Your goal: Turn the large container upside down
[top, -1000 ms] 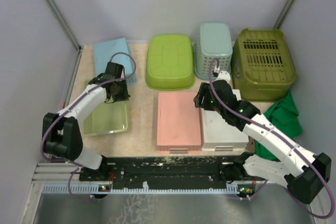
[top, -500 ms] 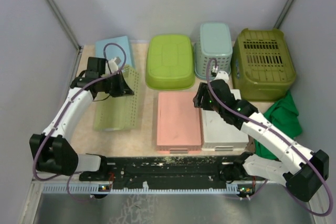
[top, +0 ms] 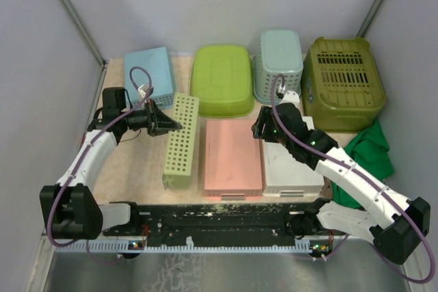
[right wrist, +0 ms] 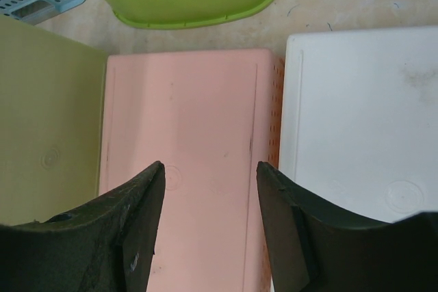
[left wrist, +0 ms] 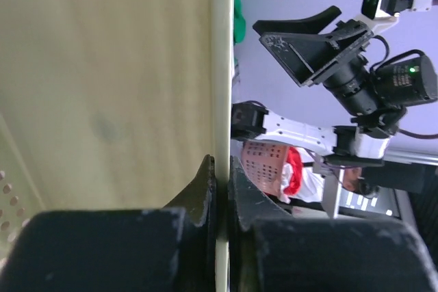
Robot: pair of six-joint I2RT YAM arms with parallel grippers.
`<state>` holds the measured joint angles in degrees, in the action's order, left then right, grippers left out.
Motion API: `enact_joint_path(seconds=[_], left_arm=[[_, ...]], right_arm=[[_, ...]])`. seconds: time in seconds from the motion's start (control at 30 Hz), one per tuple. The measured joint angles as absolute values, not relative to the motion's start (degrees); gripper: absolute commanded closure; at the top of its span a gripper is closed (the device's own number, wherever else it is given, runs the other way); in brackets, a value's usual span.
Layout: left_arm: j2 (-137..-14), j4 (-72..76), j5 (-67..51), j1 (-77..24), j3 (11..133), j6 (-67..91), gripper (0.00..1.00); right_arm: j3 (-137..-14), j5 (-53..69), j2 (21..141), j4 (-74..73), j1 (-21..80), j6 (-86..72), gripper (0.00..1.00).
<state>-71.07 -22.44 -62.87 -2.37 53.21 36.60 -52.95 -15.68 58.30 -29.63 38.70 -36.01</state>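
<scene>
top external: green perforated basket [top: 181, 145] stands on its long side on desk [top: 133, 169], just left of pink bin [top: 233, 155]; left gripper [top: 171, 126] at its upper part.
left wrist: gripper clamped on basket's thin rim.
right wrist: right gripper [right wrist: 209, 169] apart, over pink bin; basket's flat base visible left.

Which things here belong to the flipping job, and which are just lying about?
In the job: pale green basket, tipped on its side; left gripper, pinching its rim.
Lying about: blue basket, lime tub, teal basket, olive crate, pink bin, white bin, green cloth; right gripper, open, idle.
</scene>
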Motion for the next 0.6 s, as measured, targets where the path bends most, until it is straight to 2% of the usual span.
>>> enact_joint_path(seconds=[0.37, 0.6], left_arm=[[-71.3, -10.9, -70.8, 4.6, 43.6, 44.7, 1.0], [-72.6, -18.1, -68.4, 8.0, 44.7, 34.4, 1.0]], right_arm=[[-52.9, -15.7, 58.0, -29.6, 38.7, -36.0, 0.44], [-52.9, -15.7, 58.0, -29.6, 38.7, -36.0, 0.44]])
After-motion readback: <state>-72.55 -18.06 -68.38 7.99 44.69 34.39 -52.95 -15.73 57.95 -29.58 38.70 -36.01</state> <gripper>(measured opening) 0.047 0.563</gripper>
